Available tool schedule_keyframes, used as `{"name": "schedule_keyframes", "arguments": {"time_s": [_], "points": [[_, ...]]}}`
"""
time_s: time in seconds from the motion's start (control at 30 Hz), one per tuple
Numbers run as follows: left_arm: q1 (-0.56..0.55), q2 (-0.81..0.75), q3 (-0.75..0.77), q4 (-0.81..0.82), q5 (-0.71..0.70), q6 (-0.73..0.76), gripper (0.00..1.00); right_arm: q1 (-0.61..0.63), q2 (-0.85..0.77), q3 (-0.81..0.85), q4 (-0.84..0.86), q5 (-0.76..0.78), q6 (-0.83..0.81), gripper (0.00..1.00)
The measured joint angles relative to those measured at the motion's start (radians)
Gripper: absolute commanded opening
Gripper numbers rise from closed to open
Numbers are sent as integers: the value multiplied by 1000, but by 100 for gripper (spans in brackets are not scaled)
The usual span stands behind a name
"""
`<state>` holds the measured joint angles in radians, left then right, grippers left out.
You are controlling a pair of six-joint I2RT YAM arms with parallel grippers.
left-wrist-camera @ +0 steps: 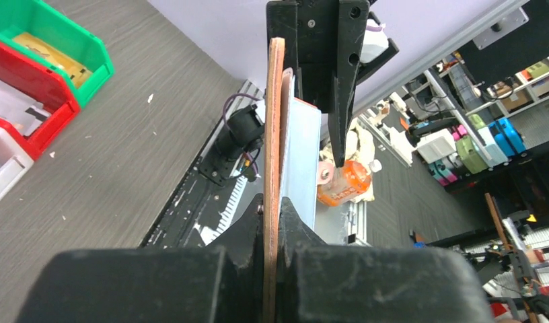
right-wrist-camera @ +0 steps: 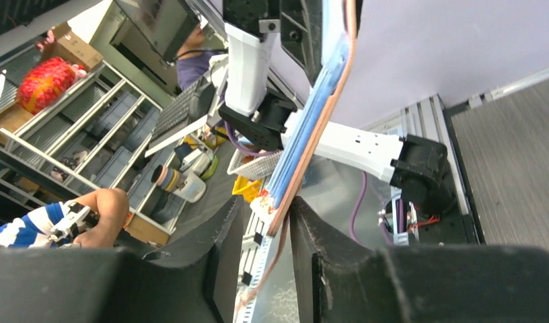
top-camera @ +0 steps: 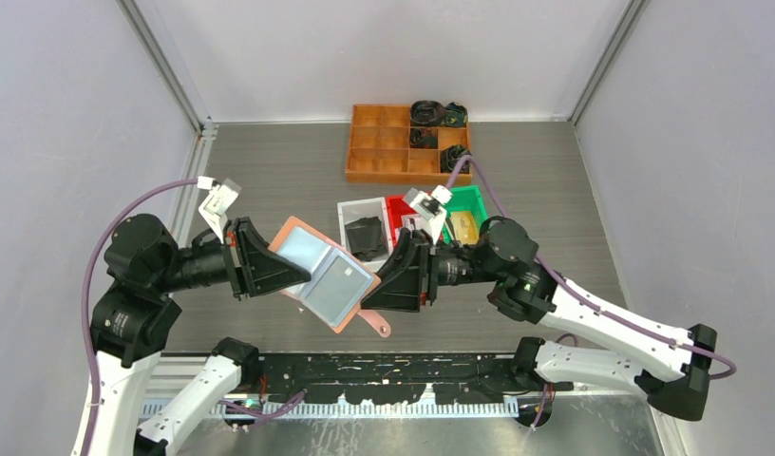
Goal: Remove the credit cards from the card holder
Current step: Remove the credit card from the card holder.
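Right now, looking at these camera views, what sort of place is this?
Probably a robotics lab workcell: two black-and-white robot arms bolted to a grey wood-grain table inside pale walls, with cluttered metal storage shelves and a person at a monitor beyond.

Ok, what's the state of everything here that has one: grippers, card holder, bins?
card holder, unfolded, held tilted above the table; cannot tell if its pockets still hold cards.
left gripper, shut on one edge of the card holder.
right gripper, open, jaws either side of the opposite edge.
white bin, holds dark cards.
green bin, holds a gold card.
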<state>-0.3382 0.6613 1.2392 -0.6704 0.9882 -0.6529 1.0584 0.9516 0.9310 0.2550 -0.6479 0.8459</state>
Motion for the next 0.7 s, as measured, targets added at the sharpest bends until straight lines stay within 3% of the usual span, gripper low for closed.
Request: {"name": "schedule_keyframes", "arguments": {"time_s": [0.43, 0.7], "points": [[0, 7, 0, 89, 0, -124, 0, 0, -32, -26, 45, 100, -14, 19], [0, 11, 0, 97, 0, -138, 0, 0, -31, -26, 36, 119, -32, 20]]}}
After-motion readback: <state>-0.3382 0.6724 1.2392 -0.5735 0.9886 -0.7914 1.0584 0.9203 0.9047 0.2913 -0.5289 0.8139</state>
